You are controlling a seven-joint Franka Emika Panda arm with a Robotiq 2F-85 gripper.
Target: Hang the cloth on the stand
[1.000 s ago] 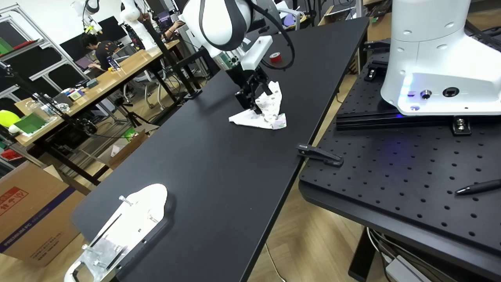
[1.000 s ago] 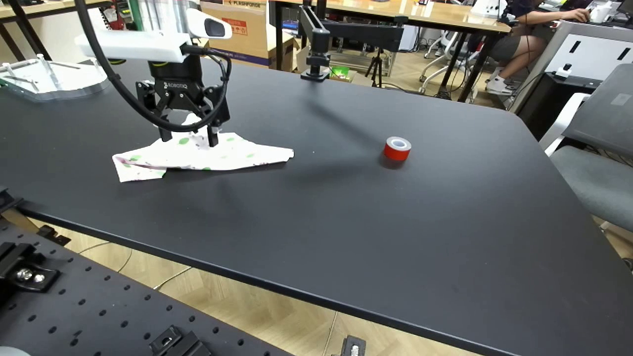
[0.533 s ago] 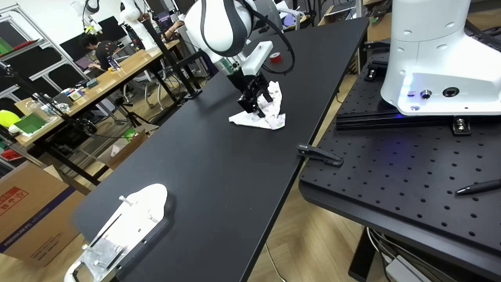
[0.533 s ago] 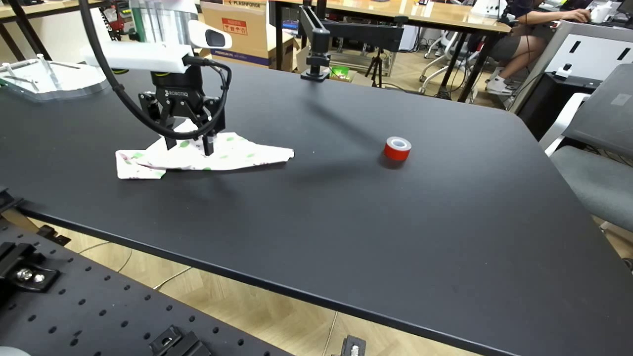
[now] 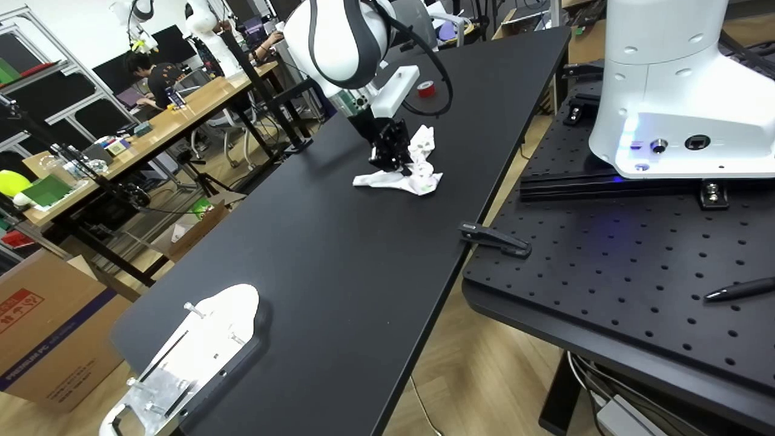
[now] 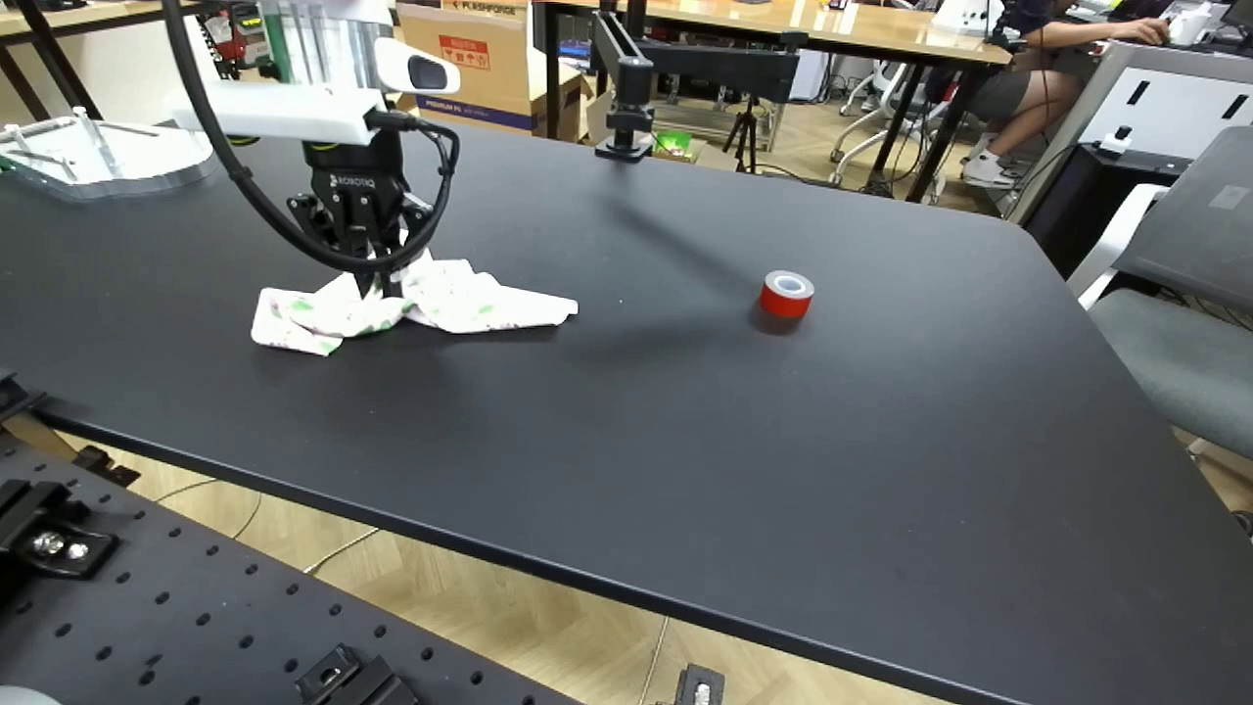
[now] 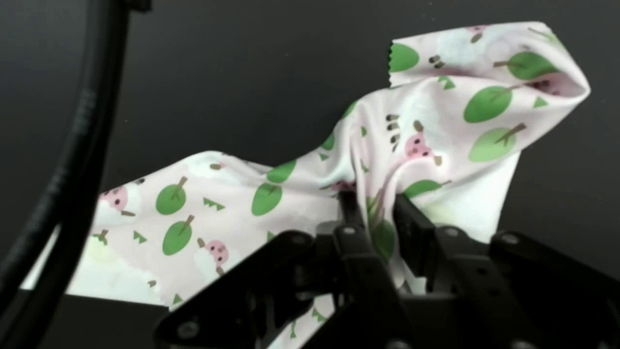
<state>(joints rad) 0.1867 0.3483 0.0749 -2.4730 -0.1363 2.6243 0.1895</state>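
A white cloth [image 6: 499,305] printed with green leaves and pink sheep lies crumpled on the dark table. My gripper [image 6: 378,286] points down at its middle, fingertips low at the table. In the wrist view the cloth [image 7: 436,111] is bunched into upright folds between my gripper's [image 7: 374,196] fingers, which press it from both sides. The same grip shows in an exterior view, with the cloth [image 5: 424,181] spreading either side of the gripper [image 5: 404,171]. A black post with a side arm [image 6: 724,70], clamped at the table's far edge, looks like the stand; I cannot tell for certain.
A red tape roll [image 6: 787,294] sits on the table [image 6: 783,470]. A pale metal plate with upright pegs [image 5: 206,339] lies at one table end. A black clip [image 5: 495,239] bridges the gap to the perforated base. A loose cable [image 7: 72,145] loops beside the gripper.
The jaws have come together from wide apart and gathered the cloth between them. The cloth's near corner has been drawn inward, and its middle now stands in folds.
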